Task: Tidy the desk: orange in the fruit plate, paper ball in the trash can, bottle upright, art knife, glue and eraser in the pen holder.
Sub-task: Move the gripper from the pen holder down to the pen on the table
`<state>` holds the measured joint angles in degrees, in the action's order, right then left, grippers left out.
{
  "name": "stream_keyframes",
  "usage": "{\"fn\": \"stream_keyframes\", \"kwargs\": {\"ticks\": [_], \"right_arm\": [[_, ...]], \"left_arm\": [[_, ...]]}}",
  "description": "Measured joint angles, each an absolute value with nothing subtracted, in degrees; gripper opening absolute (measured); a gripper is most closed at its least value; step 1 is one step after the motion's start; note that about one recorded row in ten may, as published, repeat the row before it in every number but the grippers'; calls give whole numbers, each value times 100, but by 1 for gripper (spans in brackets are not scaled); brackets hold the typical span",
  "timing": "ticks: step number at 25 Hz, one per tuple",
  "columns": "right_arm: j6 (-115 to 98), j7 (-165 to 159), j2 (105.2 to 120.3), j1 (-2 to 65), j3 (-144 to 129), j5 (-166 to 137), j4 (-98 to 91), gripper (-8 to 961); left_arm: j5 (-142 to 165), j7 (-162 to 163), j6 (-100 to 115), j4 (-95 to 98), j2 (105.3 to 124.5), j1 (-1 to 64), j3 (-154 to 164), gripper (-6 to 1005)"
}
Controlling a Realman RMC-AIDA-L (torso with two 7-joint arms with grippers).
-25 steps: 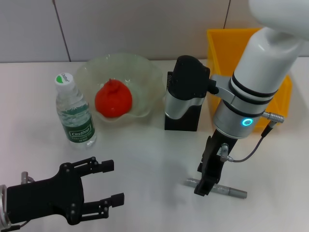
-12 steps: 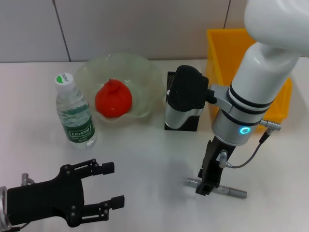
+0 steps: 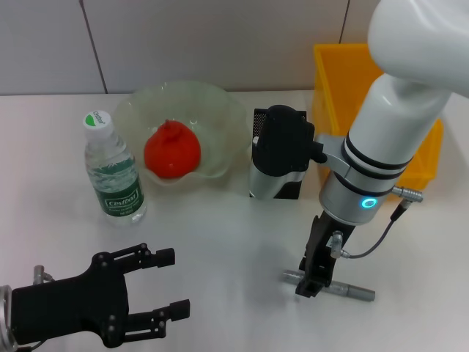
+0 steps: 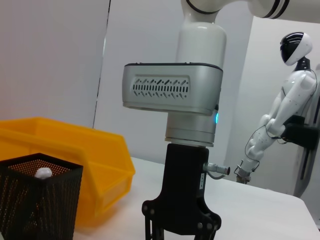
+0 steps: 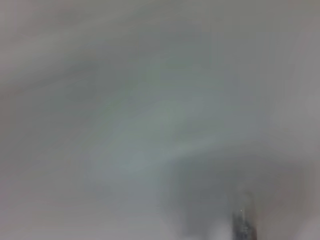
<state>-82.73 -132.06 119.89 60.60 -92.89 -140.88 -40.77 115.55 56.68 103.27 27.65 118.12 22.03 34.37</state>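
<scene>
The orange [image 3: 171, 151] lies in the fruit plate [image 3: 220, 110]. To its left the bottle [image 3: 113, 173] stands upright. My right gripper [image 3: 309, 280] points straight down onto the grey art knife [image 3: 350, 291], which lies flat on the table. The pen holder [image 3: 284, 189] stands behind it, partly hidden by my right wrist; in the left wrist view the pen holder [image 4: 40, 200] has a white round tip showing inside. The trash can [image 3: 344, 81] is at the back right. My left gripper [image 3: 172, 282] hovers open at the front left. Paper ball, glue and eraser are out of view.
A wall runs along the back edge of the white table [image 3: 220, 235]. Bare table lies between my two grippers. A white humanoid figure [image 4: 280, 115] stands far off to the side.
My right arm has leaned slightly left and lower while its gripper stays on the art knife. The knife has not moved. My left gripper has barely moved.
</scene>
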Motion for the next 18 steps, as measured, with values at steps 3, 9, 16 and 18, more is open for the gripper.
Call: {"fn": "stream_keyframes", "kwargs": {"ticks": [3, 9, 16, 18], "right_arm": [[-8252, -13227, 11988, 6056, -9398, -14088, -4074, 398], [-8127, -13337, 11989, 6050, -9659, -14088, -4072, 396], [-8112, -13349, 11988, 6042, -9698, -14088, -4089, 393], [-8112, -13350, 11988, 6034, -9720, -14088, -4089, 391]], "left_arm": [[11551, 5657, 10333, 2762, 11812, 2202, 3437, 785], [11546, 5654, 10342, 2760, 11812, 2204, 3437, 785], [11536, 5651, 10345, 2759, 11813, 2206, 3437, 785], [11529, 5651, 10345, 2759, 11812, 2203, 3437, 785]]}}
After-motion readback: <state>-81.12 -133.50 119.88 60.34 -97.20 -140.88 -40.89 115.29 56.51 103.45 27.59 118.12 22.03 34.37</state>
